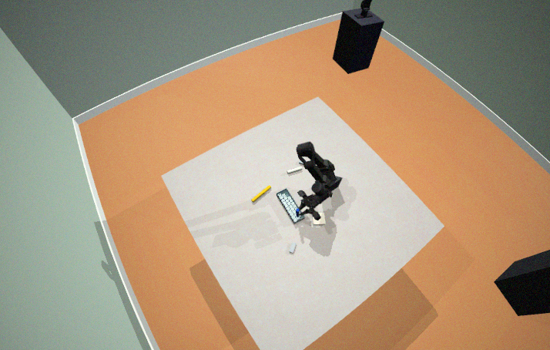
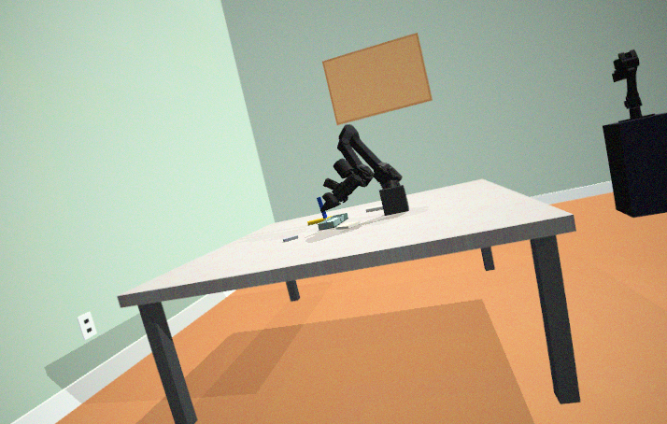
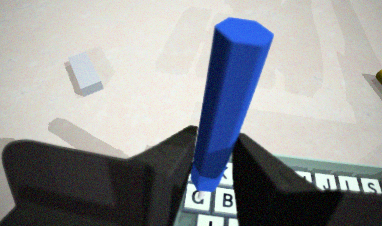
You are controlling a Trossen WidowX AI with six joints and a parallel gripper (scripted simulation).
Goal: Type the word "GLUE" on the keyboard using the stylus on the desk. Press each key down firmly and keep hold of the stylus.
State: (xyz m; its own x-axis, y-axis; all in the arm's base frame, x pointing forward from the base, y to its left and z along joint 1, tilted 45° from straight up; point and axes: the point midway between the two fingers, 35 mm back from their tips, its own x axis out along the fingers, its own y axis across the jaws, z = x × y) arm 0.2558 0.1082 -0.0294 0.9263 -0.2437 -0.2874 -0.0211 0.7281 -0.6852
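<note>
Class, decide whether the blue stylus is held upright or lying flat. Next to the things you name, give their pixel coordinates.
Roughly upright, leaning slightly: the gripper (image 1: 299,210) (image 2: 323,210) (image 3: 215,137) grips the stylus (image 2: 321,205) (image 3: 233,90), its top end raised above the keyboard (image 1: 286,203) (image 2: 330,223).

Looks like a robotics lab or test room; exact type unconfirmed. I'm on a pale table, landmark. Beyond it: a black pedestal carrying another arm. Cork-coloured board on the wall behind the table, outlet low on the wall beside it. Orange floor around the table, plain green walls.
</note>
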